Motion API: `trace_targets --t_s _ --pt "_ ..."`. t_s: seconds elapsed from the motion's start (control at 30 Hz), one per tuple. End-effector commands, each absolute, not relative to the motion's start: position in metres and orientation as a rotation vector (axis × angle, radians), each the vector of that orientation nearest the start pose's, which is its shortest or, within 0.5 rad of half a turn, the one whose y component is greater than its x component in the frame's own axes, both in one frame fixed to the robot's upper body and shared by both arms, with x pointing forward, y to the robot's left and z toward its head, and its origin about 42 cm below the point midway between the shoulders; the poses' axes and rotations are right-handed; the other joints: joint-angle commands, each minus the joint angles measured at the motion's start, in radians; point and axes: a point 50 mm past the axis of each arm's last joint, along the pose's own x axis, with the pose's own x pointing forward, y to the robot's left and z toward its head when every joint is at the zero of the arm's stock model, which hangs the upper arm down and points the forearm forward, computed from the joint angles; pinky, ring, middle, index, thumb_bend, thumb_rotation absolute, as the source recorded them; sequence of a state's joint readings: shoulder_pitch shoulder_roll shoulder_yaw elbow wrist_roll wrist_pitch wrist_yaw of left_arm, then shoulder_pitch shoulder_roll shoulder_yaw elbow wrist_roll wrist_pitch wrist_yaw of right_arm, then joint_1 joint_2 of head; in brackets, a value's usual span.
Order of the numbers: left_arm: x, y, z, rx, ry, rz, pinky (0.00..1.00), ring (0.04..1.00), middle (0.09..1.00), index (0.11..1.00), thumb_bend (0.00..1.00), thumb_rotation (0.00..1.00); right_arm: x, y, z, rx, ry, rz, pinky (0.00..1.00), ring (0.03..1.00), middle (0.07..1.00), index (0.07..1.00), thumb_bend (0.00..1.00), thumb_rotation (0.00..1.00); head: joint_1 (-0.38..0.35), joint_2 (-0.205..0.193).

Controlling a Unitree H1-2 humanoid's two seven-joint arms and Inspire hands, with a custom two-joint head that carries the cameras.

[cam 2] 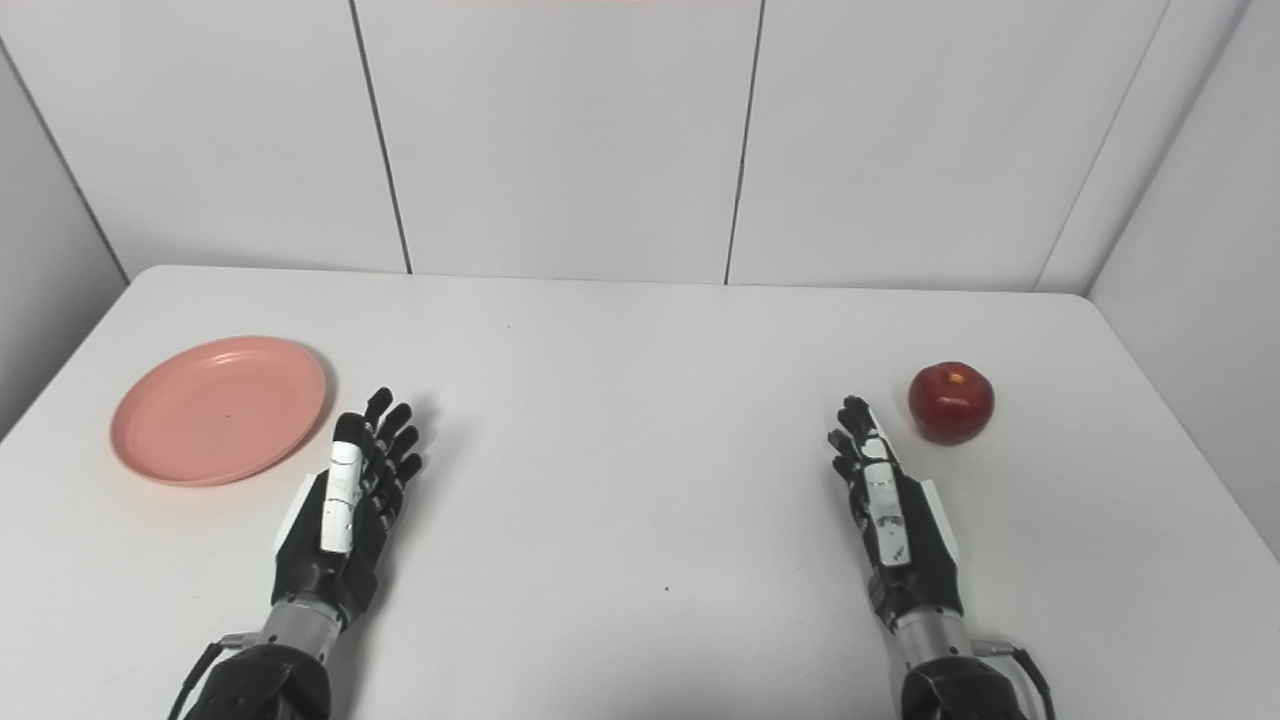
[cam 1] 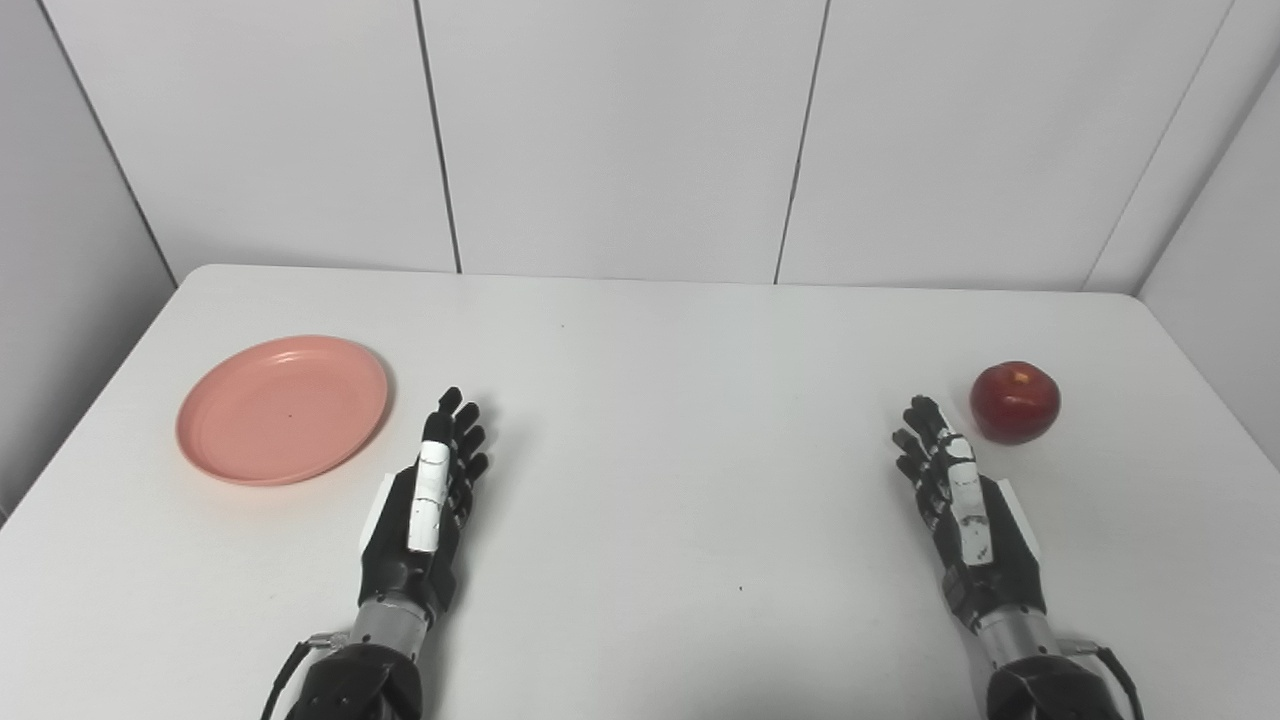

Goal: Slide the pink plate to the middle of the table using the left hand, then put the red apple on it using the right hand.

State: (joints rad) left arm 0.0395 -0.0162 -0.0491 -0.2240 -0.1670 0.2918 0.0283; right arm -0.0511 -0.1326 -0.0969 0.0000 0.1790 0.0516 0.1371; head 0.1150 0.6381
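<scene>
White table bears unmarked pink plate, red apple

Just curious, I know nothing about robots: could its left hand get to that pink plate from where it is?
Probably yes. The left hand is open beside the pink plate, just right of its rim, with only bare table between them.

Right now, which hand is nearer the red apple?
Right. The right hand lies just left of the red apple, not touching; the left hand is far across the table, beside the pink plate.
</scene>
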Motion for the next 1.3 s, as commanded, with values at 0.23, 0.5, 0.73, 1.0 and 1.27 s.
trace_targets --t_s 0.23,0.5,0.73,1.0,1.27 --pt "0.263 0.146 0.116 -0.191 0.084 -0.027 1.00 1.000 1.000 1.000 0.85 0.96 0.307 -0.315 0.094 0.042 -0.018 0.065 1.00 0.993 0.999 0.988 0.87 1.00 0.213 -0.110" --pt "0.267 0.124 0.108 -0.198 0.084 -0.012 1.00 1.000 1.000 1.000 0.84 0.97 0.308 -0.328 0.089 0.045 0.009 0.055 1.00 1.000 1.000 1.000 0.83 1.00 0.292 -0.182" --pt "0.270 0.113 0.100 -0.170 0.085 -0.008 1.00 1.000 1.000 1.000 0.84 0.98 0.312 -0.337 0.079 0.047 0.010 0.062 1.00 0.987 0.999 1.000 1.00 1.00 0.336 -0.247" --pt "0.274 0.107 0.089 -0.161 0.082 -0.018 1.00 1.000 1.000 1.000 0.82 0.98 0.315 -0.338 0.069 0.047 0.030 0.002 1.00 0.955 0.972 0.965 0.93 1.00 0.388 -0.303" --pt "0.275 0.107 0.087 -0.159 0.090 -0.027 1.00 1.000 1.000 1.000 0.78 0.97 0.312 -0.339 0.069 0.043 0.036 0.008 1.00 0.994 0.992 0.983 0.93 1.00 0.408 -0.303"
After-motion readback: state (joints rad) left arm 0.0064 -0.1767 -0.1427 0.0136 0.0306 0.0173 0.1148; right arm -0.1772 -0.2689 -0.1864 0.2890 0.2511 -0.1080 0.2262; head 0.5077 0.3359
